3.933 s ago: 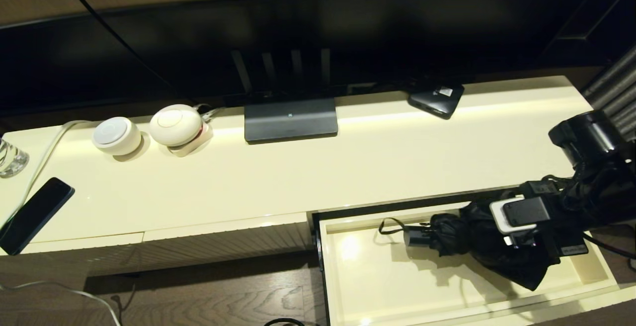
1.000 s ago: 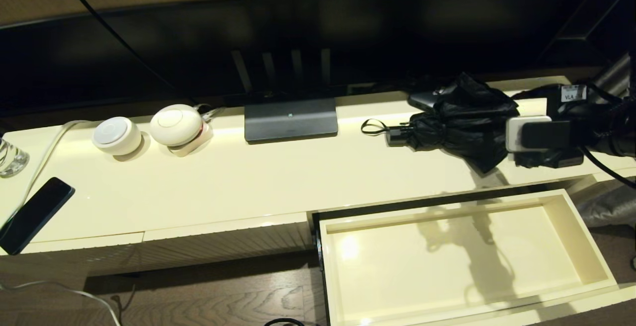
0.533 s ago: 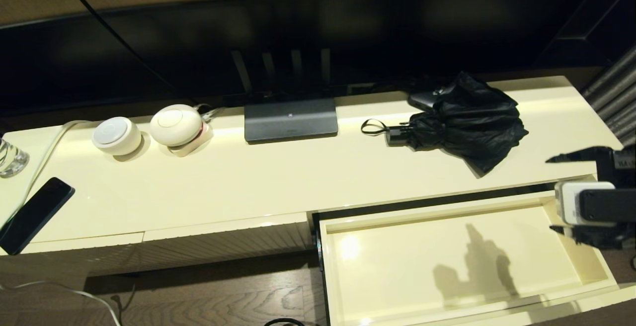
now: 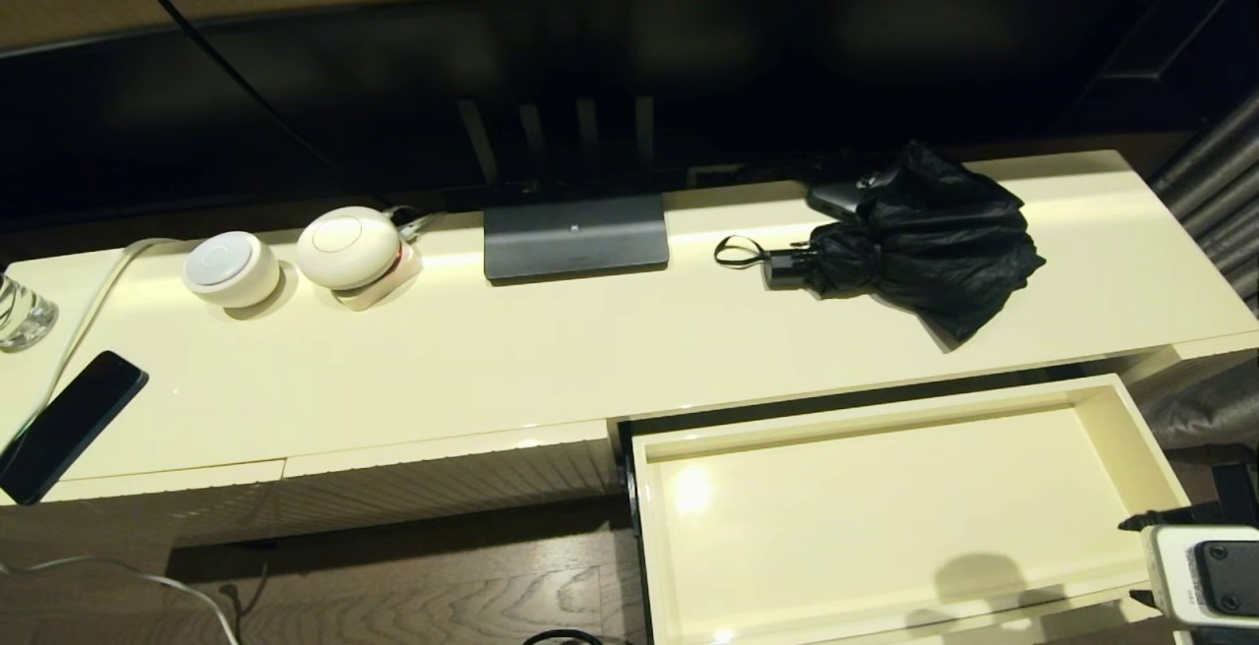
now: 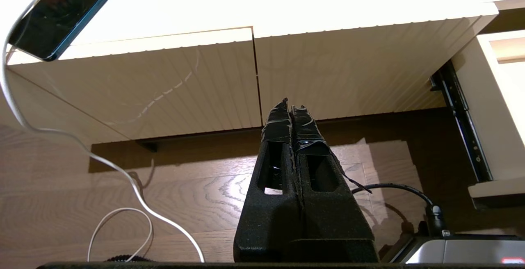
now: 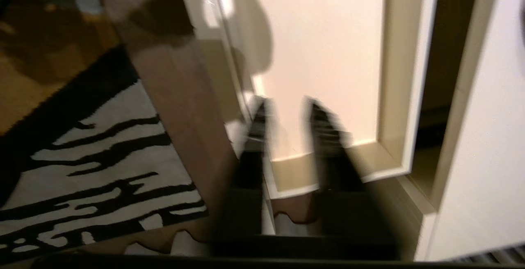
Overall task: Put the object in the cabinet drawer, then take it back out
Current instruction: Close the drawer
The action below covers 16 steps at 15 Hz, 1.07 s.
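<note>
The black folding umbrella (image 4: 920,242) is lying bunched on the tabletop (image 4: 551,350), its short handle and thin wrist loop pointing toward the dark stand (image 4: 575,237), well behind the open, bare cream drawer (image 4: 1146,448). A second ago the right gripper (image 6: 287,115) was beside it; now it is hanging by the drawer's front right corner, fingers a little apart and gripping nothing. The left gripper (image 5: 291,109) is sitting parked low, fingers together.
</note>
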{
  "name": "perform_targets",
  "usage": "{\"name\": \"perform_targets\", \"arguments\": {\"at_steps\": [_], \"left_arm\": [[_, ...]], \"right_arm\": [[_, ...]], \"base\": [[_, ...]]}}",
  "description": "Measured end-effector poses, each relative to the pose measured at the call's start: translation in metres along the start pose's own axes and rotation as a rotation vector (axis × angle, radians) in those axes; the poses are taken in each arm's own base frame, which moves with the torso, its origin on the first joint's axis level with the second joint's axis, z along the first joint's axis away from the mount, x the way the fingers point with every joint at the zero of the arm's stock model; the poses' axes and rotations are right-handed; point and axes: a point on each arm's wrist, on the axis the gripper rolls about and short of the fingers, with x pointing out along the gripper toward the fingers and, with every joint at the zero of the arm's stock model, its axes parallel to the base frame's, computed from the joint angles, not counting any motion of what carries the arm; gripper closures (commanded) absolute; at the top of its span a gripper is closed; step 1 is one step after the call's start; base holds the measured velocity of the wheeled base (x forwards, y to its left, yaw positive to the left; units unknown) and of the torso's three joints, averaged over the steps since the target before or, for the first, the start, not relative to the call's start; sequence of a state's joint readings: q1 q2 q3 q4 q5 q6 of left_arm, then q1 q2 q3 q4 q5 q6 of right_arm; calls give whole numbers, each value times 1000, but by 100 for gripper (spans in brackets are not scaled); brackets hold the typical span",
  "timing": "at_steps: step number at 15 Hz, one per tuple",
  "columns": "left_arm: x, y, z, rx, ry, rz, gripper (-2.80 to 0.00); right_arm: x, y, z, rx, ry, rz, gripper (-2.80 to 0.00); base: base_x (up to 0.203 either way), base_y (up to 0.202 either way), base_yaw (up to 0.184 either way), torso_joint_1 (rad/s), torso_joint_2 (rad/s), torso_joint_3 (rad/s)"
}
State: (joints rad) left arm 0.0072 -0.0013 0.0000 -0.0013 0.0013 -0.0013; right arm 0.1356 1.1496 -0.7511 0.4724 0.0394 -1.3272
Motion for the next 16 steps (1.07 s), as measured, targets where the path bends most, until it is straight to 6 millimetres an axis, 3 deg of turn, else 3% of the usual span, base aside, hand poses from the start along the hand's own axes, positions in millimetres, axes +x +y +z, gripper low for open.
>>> {"name": "perform_targets", "arguments": {"at_steps": [5,10,16], "left_arm": [[0,0,0,0,1,0,0],[0,0,0,0,0,0,0],[0,0,0,0,0,0,0]], "right_arm": [[26,35,6,-59,-133,255,0],[43,53,9,-88,-178,406,0],[49,65,8,-87,-212,495,0]], "base": [[0,0,0,0,0,0],[0,0,0,0,0,0],[0,0,0,0,0,0]]}}
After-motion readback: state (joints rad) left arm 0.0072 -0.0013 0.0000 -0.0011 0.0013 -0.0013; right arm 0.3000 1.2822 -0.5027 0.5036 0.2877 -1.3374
